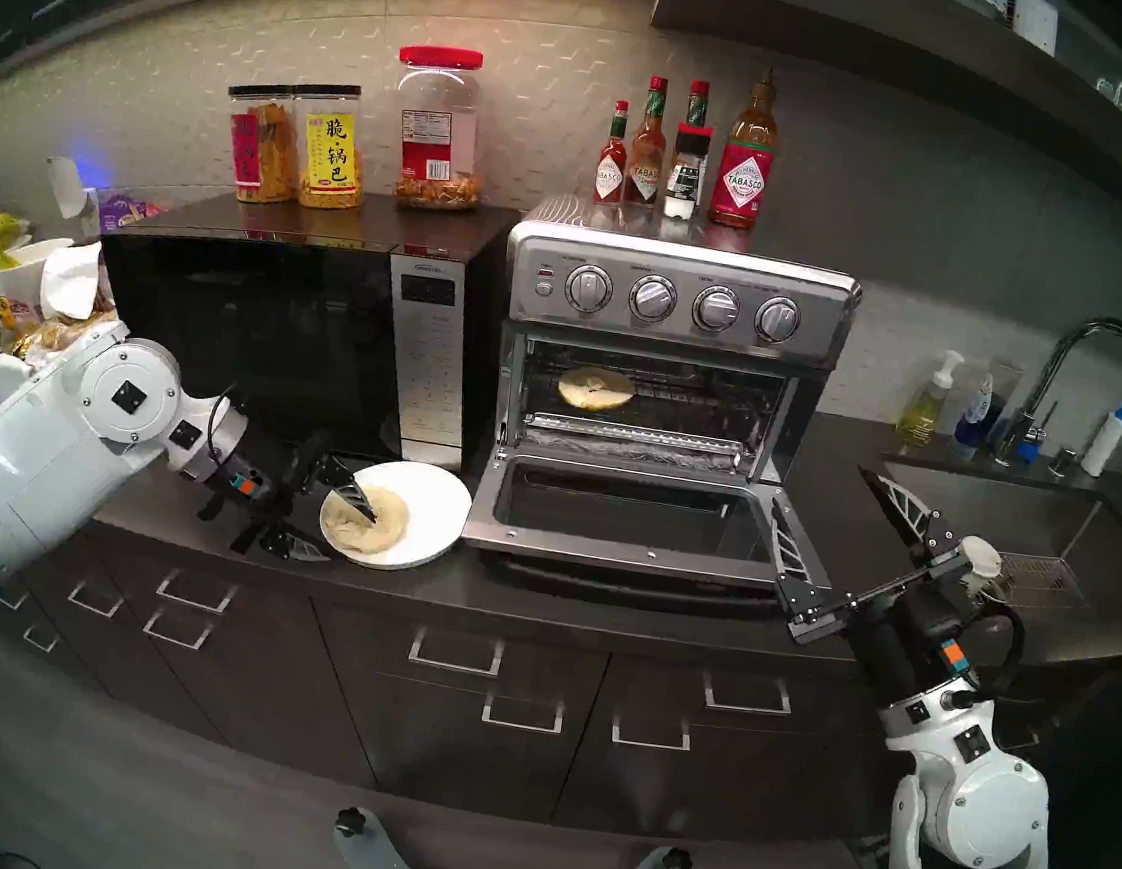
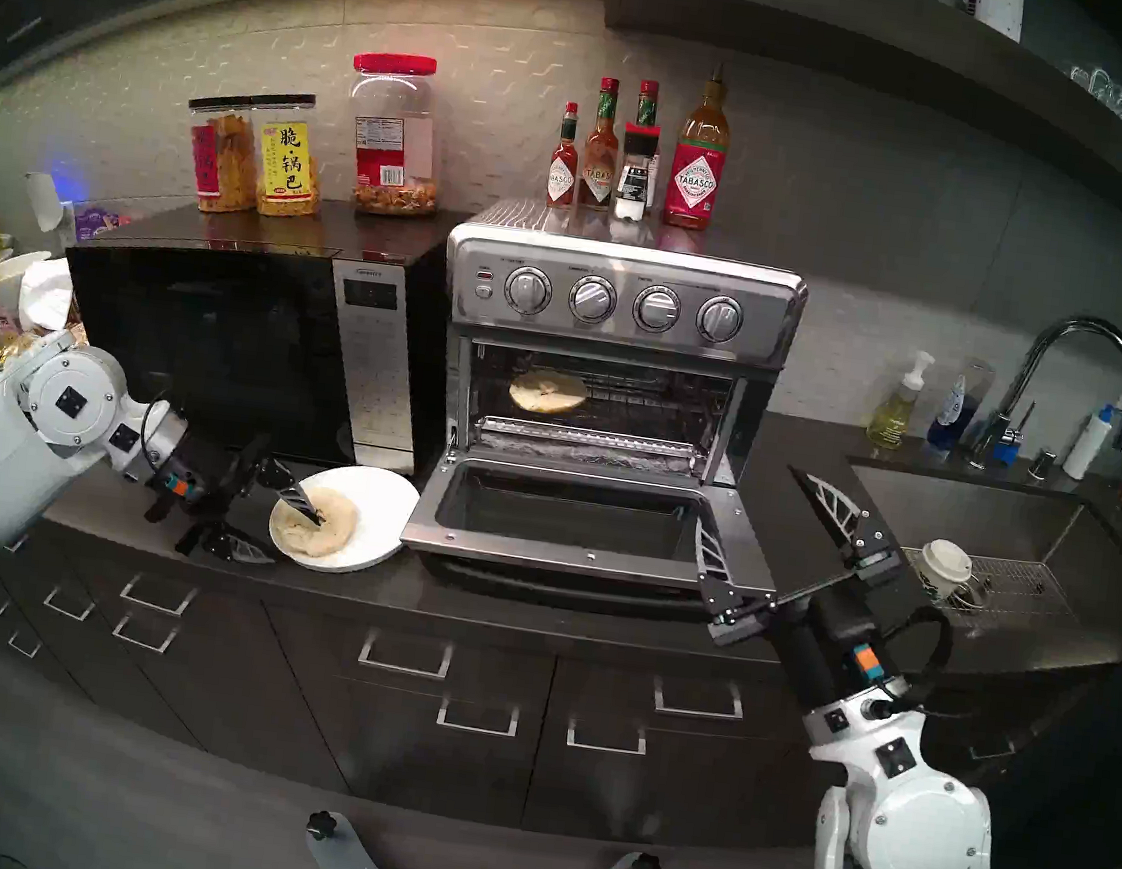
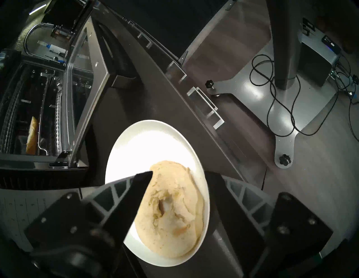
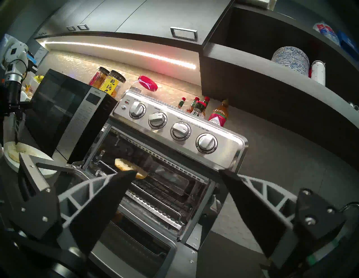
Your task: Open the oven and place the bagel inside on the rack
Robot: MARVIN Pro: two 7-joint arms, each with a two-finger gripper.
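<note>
One bagel half (image 1: 596, 389) lies flat on the rack (image 1: 687, 406) inside the oven (image 1: 675, 297), toward the rack's left end, and the glass door (image 1: 625, 518) hangs fully down at the oven's six o'clock. The other bagel half (image 1: 365, 518) rests cut face up on a white plate (image 1: 430, 488) on the counter (image 1: 388, 581), at about eight o'clock from the open door and just in front of the black microwave (image 1: 256, 333). The left gripper (image 1: 341, 534) reaches in from the plate's nine o'clock with its jaws spread either side of this half: one finger (image 1: 356, 497) lies over the bread with its tip at the centre hole, the other sits low beside the plate's rim, and no grip has closed. The right gripper (image 1: 828, 516) hangs at the door's three o'clock, jaws wide and empty, near the sink (image 1: 997, 501).
</note>
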